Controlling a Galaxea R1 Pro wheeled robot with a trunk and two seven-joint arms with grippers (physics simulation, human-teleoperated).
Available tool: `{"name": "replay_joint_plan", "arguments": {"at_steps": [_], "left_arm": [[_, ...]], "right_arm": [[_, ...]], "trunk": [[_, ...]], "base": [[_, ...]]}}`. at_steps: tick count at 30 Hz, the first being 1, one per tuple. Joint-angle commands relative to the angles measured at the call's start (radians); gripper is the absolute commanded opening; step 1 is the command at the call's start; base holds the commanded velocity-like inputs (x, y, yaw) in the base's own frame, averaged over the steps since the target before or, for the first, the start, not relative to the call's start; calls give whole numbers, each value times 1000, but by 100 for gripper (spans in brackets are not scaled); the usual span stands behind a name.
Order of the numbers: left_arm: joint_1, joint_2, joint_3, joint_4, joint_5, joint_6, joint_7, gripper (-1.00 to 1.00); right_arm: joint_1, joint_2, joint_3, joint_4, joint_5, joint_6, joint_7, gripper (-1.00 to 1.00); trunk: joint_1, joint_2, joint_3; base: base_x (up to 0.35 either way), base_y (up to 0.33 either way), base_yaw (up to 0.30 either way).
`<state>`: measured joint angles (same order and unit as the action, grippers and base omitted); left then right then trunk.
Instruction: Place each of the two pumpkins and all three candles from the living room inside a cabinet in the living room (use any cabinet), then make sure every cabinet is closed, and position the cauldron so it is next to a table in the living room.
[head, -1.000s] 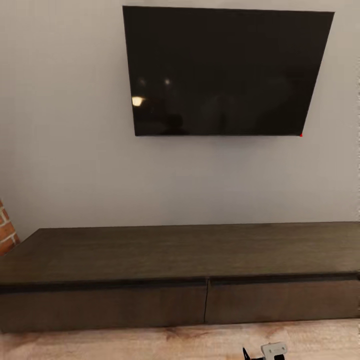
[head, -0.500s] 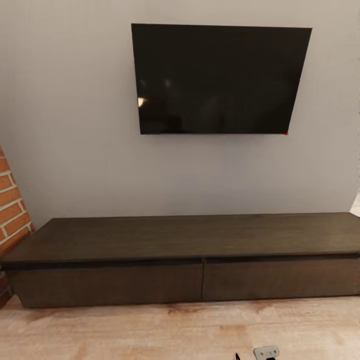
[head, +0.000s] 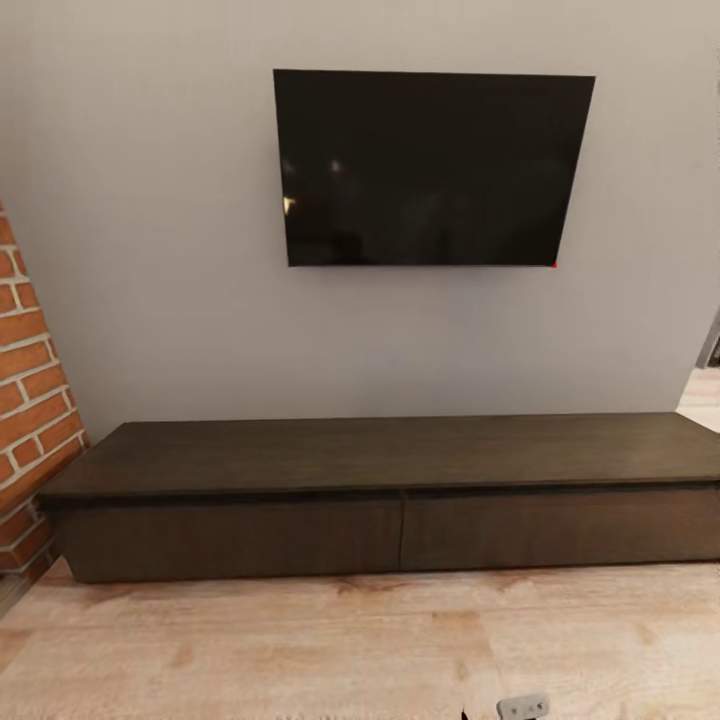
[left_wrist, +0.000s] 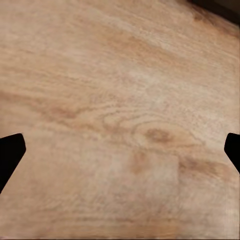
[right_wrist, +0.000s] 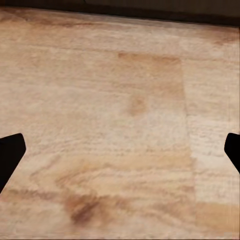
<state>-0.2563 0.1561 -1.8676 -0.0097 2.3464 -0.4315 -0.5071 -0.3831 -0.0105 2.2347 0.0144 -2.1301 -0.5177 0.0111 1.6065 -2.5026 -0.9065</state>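
At the far left I see a strip of brick fireplace (head: 25, 400), and beside it the long dark cabinet (head: 390, 500) runs along the wall under the black TV (head: 430, 165). Both its wide drawers look shut, their fronts flush with a thin seam between them. Bare plank floor (head: 300, 650) lies between me and the cabinet.

My left hand (left_wrist: 120, 150) hangs over the floor with its dark fingertips (left_wrist: 10, 152) spread wide and nothing between them. My right hand (right_wrist: 120, 150) does the same, empty and splayed above the planks.

I judge I am between jobs, with the cabinet done or not yet begun. To do this well, I should turn to find a pumpkin or candle before reaching, keeping both hands spread and low.
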Motion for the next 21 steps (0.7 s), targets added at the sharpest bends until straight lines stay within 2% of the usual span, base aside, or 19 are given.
{"name": "replay_joint_plan", "arguments": {"at_steps": [1,11,16,18,21], "left_arm": [[-1,0,-8,-1,10,-3,-2,100],[-1,0,-8,-1,10,-3,-3,100],[-1,-1,-8,-1,10,-1,0,100],[-1,-1,-8,-1,10,-1,16,100],[-1,-1,-8,-1,10,-1,35,100]], "right_arm": [[0,0,8,-5,-10,-2,1,100],[0,4,9,-47,-4,-2,1,100],[0,33,12,-67,2,4,-5,100],[1,48,14,-79,23,7,-33,100],[1,52,14,-83,46,8,-58,100]], "trunk": [[-1,0,-1],[-1,0,-2],[-1,0,-8],[-1,0,-11],[-1,0,-16]], "base": [[-168,0,0],[-35,0,0],[-2,0,30],[0,0,56],[0,0,60]]}}
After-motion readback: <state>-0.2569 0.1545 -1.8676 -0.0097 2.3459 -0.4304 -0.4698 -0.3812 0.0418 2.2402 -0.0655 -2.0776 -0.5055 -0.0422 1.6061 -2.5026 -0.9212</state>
